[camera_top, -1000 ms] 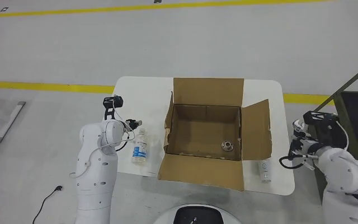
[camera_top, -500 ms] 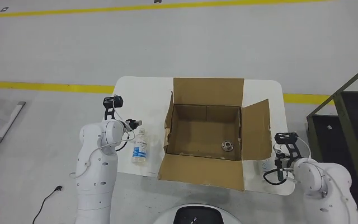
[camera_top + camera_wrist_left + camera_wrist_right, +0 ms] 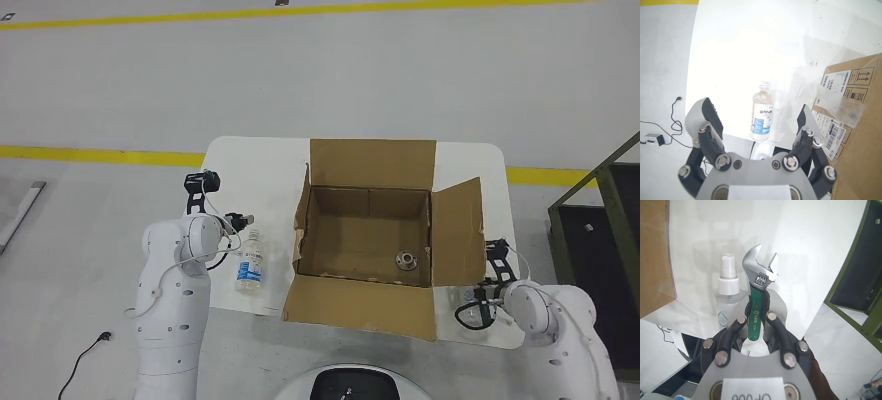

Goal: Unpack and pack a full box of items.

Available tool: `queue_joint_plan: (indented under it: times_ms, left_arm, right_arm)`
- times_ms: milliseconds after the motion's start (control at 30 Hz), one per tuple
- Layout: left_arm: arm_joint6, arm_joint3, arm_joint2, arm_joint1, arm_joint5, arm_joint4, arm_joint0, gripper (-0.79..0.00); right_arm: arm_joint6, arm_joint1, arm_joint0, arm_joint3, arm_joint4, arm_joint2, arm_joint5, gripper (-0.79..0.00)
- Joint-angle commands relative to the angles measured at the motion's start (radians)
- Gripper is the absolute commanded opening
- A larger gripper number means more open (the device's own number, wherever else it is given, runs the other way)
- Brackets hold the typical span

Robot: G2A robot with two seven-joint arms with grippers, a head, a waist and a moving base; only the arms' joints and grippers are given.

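Presently, items are entered from the left of the worktop (image 3: 260, 160) across to the right.

1. Left gripper (image 3: 756, 109): fingers spread wide and holding nothing. It is poised at the worktop's left side, facing item 2.
2. Bottle (image 3: 762, 115): clear plastic with a white cap and printed label. It lies on its side near the box's left flap, base close to the worktop's near edge, apart from both fingers.
3. Box (image 3: 372, 160): cardboard, flaps open, at the centre of the worktop. Contents: one small round fitting (image 3: 406, 259) on the floor towards the right wall (nothing else can be made out inside).
4. Spray bottle (image 3: 727, 294): clear with a white pump head. It lies on the worktop right of the box, near the front edge.
5. Wrench (image 3: 759, 275): adjustable, with a green handle and steel head. The right gripper (image 3: 757, 308) holds it by the handle, fingers closed tight on it. The head points away from the wrist, just beside the spray bottle. Whether it touches the worktop cannot be told.

Step in hand (judged): with the box all but emptied, the wrench looks due for a set-down among the unpacked goods.

To do it well:
- Bring the wrench low and level so handle and head meet the surface together.
- Keep a gap from the spray bottle, which would likely roll if nudged.
- Stay inboard of the near edge.
- Part the fingers only once the weight rests, then lift straight up.

The round fitting is not yet taken out.
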Motion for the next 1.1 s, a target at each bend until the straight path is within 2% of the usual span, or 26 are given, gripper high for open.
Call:
queue_joint_plan:
  times_ms: [0,233,267,300,367,600,733,833,900,1000,1067]
  left_arm:
    - [0.000,0.000,0.000,0.000,0.000,0.000,0.000,0.000]
    - [0.000,0.000,0.000,0.000,0.000,0.000,0.000,0.000]
    - [0.000,0.000,0.000,0.000,0.000,0.000,0.000,0.000]
    - [0.000,0.000,0.000,0.000,0.000,0.000,0.000,0.000]
    - [0.000,0.000,0.000,0.000,0.000,0.000,0.000,0.000]
    - [0.000,0.000,0.000,0.000,0.000,0.000,0.000,0.000]
    - [0.000,0.000,0.000,0.000,0.000,0.000,0.000,0.000]
    - [0.000,0.000,0.000,0.000,0.000,0.000,0.000,0.000]
    - [0.000,0.000,0.000,0.000,0.000,0.000,0.000,0.000]
    - [0.000,0.000,0.000,0.000,0.000,0.000,0.000,0.000]
    - [0.000,0.000,0.000,0.000,0.000,0.000,0.000,0.000]
  right_arm:
    - [0.004,0.000,0.008,0.004,0.006,-0.011,0.003,-0.785]
    - [0.006,0.002,0.030,0.018,0.013,-0.052,0.013,-0.773]
    - [0.007,0.002,0.031,0.020,0.016,-0.054,0.016,-0.720]
    - [0.007,0.003,0.032,0.021,0.017,-0.055,0.018,-0.597]
    - [0.010,0.004,0.032,0.020,0.019,-0.055,0.019,-0.489]
    - [0.025,0.012,0.027,0.007,0.030,-0.041,0.018,-0.428]
    - [0.028,0.017,0.026,-0.043,0.051,-0.011,0.028,-0.453]
    - [0.029,0.024,0.023,-0.140,0.084,0.067,0.060,-0.480]
    - [0.028,0.028,0.028,-0.208,0.091,0.117,0.077,-0.551]
    - [0.027,0.037,0.061,-0.338,0.124,0.198,0.090,-0.776]
    - [0.017,0.041,0.086,-0.384,0.146,0.218,0.084,-0.785]
